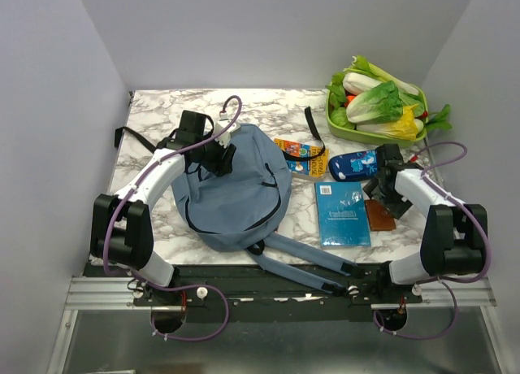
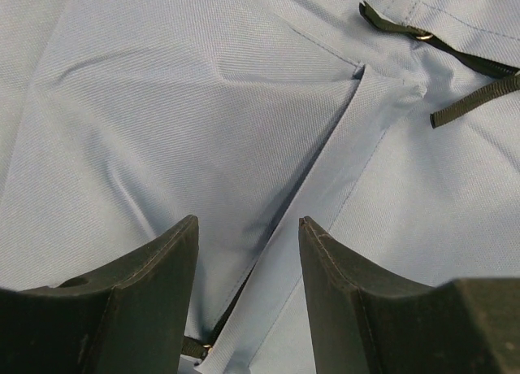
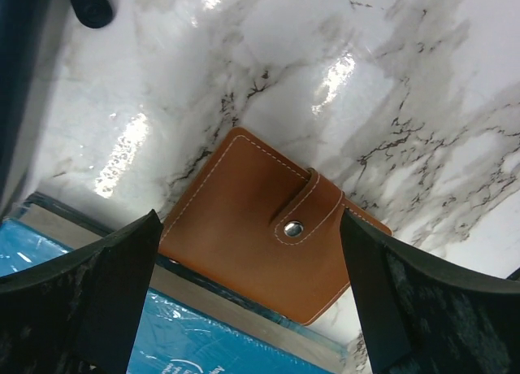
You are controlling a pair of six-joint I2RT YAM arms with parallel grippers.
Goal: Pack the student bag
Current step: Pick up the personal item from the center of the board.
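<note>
Right gripper (image 3: 249,218) gaped over the brown wallet (image 3: 231,248), likely to grab it; left gripper (image 2: 248,221) hovered, parted, at the backpack's (image 1: 244,191) eleven o'clock.

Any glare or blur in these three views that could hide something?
Right wrist: bright glare patches on the marble table beside the wallet, which is sharp. Left wrist: even light, backpack weave crisp. Top view: evenly lit, no blur.
</note>
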